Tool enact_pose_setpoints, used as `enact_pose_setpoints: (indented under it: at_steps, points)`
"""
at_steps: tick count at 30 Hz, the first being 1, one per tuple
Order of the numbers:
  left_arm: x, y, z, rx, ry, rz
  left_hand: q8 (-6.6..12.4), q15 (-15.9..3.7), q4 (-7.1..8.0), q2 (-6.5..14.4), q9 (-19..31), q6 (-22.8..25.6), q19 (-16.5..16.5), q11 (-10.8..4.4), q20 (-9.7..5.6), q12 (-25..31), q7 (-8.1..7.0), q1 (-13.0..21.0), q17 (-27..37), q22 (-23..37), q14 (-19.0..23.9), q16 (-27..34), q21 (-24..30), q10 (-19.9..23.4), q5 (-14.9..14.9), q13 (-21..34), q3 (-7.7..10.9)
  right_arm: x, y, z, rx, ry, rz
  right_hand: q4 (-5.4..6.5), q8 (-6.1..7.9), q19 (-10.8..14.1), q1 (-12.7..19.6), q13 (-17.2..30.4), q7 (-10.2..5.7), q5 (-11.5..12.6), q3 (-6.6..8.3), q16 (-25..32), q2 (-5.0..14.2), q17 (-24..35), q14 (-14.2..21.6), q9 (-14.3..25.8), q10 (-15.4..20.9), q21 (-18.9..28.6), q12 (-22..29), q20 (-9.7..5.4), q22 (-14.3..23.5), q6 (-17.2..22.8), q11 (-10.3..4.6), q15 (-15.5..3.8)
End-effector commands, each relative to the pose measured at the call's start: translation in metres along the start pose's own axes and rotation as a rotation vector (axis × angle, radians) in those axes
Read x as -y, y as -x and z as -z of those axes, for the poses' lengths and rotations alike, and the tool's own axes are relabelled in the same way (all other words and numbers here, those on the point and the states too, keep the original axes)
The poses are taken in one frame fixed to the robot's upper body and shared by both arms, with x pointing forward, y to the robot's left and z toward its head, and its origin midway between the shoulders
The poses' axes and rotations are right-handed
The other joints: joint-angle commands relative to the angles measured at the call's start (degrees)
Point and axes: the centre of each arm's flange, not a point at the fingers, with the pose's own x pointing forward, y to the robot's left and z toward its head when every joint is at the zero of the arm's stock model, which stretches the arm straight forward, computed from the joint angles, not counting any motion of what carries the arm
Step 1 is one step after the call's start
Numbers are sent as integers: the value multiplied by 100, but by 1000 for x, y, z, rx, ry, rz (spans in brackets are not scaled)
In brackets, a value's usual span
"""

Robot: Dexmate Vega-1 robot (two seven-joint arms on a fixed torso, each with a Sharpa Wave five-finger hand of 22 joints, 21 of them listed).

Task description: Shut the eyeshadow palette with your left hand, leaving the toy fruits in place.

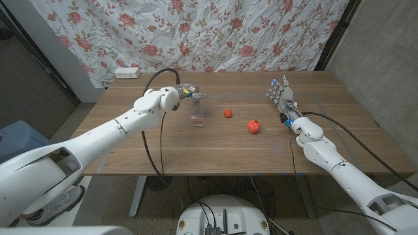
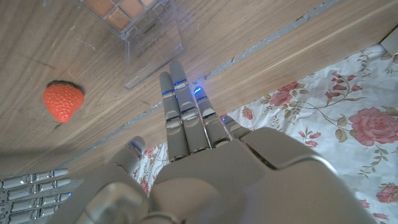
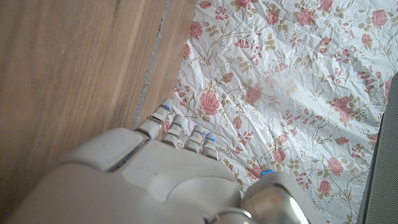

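Note:
The eyeshadow palette lies open on the table, its clear lid standing up at the far end. In the left wrist view the palette shows tan pans beside the clear lid. My left hand hovers just behind the lid's top edge, fingers straight and close together, holding nothing; I cannot tell if they touch the lid. A toy strawberry sits right of the palette. A round red toy fruit lies further right. My right hand stands upright at the right, empty.
A white power strip lies at the table's far left corner. A flowered cloth hangs behind the table. My right hand's fingers show in the left wrist view.

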Motion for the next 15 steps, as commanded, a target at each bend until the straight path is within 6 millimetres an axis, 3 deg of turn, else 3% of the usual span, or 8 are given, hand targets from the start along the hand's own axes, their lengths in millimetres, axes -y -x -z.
enact_pose_setpoints:
  at_steps: [1,15]
  points:
    - [6,8,2,-5,3,-14,-18,34,-8,457,6,-13,36,-2,8,-35,-13,42,8,5,-51,-16,-5,-47,38,-6,40,0,0,0,0,0,0,37,32,43,-2,17,-46,22,-8,19,563,17,-19,32,6,41,32,12,19,-4,-44,-695]
    - [7,17,-1,-3,3,-25,-46,31,-24,469,-24,12,60,-12,13,-78,-52,56,5,5,-65,-41,-5,-55,39,-42,77,0,0,0,0,0,0,37,32,42,-2,17,-40,22,-8,19,564,17,-19,32,0,40,30,13,19,-5,-62,-694]
